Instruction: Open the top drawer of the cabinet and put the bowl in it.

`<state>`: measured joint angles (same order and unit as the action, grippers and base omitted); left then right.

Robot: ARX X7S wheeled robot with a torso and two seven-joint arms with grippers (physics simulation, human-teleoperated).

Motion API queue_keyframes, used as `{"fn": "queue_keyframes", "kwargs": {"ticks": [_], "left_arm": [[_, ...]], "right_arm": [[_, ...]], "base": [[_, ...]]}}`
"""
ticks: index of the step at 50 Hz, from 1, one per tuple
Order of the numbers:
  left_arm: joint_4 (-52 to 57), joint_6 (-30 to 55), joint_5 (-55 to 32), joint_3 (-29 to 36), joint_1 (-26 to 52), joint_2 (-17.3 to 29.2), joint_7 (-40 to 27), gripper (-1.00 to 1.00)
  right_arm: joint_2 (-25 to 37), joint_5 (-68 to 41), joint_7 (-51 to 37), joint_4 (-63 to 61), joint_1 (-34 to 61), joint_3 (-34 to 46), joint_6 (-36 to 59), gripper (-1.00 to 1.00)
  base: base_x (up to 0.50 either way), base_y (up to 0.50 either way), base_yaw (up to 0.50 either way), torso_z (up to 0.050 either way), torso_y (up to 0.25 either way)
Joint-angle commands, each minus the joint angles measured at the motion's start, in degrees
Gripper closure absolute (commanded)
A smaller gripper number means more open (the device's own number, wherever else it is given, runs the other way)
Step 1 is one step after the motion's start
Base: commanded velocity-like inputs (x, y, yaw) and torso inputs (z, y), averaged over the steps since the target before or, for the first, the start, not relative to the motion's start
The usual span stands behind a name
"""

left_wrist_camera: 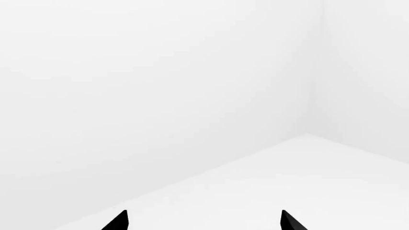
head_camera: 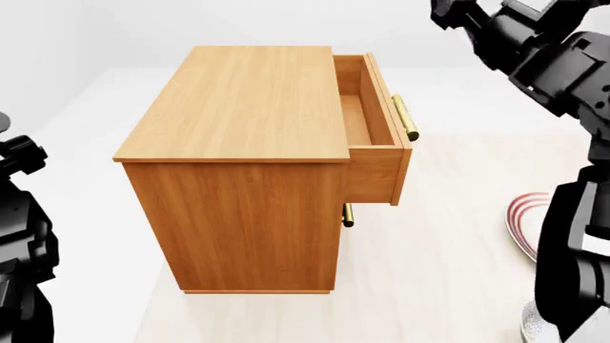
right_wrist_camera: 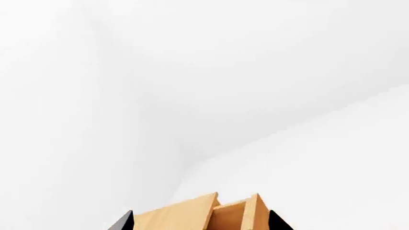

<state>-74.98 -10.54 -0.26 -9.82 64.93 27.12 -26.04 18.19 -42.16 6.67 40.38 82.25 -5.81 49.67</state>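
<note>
The cabinet (head_camera: 238, 186) stands in the middle of the head view. Its top drawer (head_camera: 367, 107) is pulled out to the right, with the brass handle (head_camera: 405, 118) on its front and its inside empty. The cabinet top (right_wrist_camera: 172, 215) and the open drawer (right_wrist_camera: 240, 215) show in the right wrist view, beyond my open, empty right gripper (right_wrist_camera: 201, 224). My left gripper (left_wrist_camera: 204, 224) is open and empty, facing white floor and wall. A speckled grey-white edge (head_camera: 533, 325), seemingly the bowl, peeks out behind my right arm (head_camera: 533, 43) at the lower right.
A red-ringed white plate (head_camera: 522, 218) lies on the floor right of the cabinet, partly hidden by my right arm. A lower drawer's brass handle (head_camera: 348, 214) sticks out under the open drawer. My left arm (head_camera: 19, 243) is left of the cabinet.
</note>
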Motion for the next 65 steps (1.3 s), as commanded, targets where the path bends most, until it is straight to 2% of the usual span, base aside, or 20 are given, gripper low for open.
{"fn": "queue_keyframes", "kwargs": {"ticks": [1,15,33,54,65], "left_arm": [[0.00,-0.10,0.00,-0.60,-0.28,0.17,0.04,-1.00],[0.01,0.07,-0.01,-1.07,-0.41,0.17,0.19,-1.00],[0.00,0.03,0.19,-1.34,-0.68,0.19,0.25,-1.00],[0.00,-0.01,0.22,-1.44,-0.94,0.12,0.26,-1.00],[0.00,-0.10,0.22,-1.50,-1.23,0.02,0.22,-1.00]], "right_arm": [[-3.02,5.83,2.31,-4.06,12.38,16.26,9.45,-1.00],[-7.02,9.66,12.75,7.77,21.54,32.61,21.29,-1.00],[-11.24,16.73,20.61,21.90,27.45,44.60,16.58,-1.00],[-15.37,21.27,25.36,34.32,30.27,49.47,11.82,-1.00],[-16.02,25.81,26.04,34.49,29.06,47.44,12.42,-1.00]], "base": [[0.00,0.00,0.00,0.000,0.000],[0.00,0.00,0.00,0.000,0.000],[0.00,0.00,0.00,0.000,0.000],[0.00,0.00,0.00,0.000,0.000],[0.00,0.00,0.00,0.000,0.000]]}}
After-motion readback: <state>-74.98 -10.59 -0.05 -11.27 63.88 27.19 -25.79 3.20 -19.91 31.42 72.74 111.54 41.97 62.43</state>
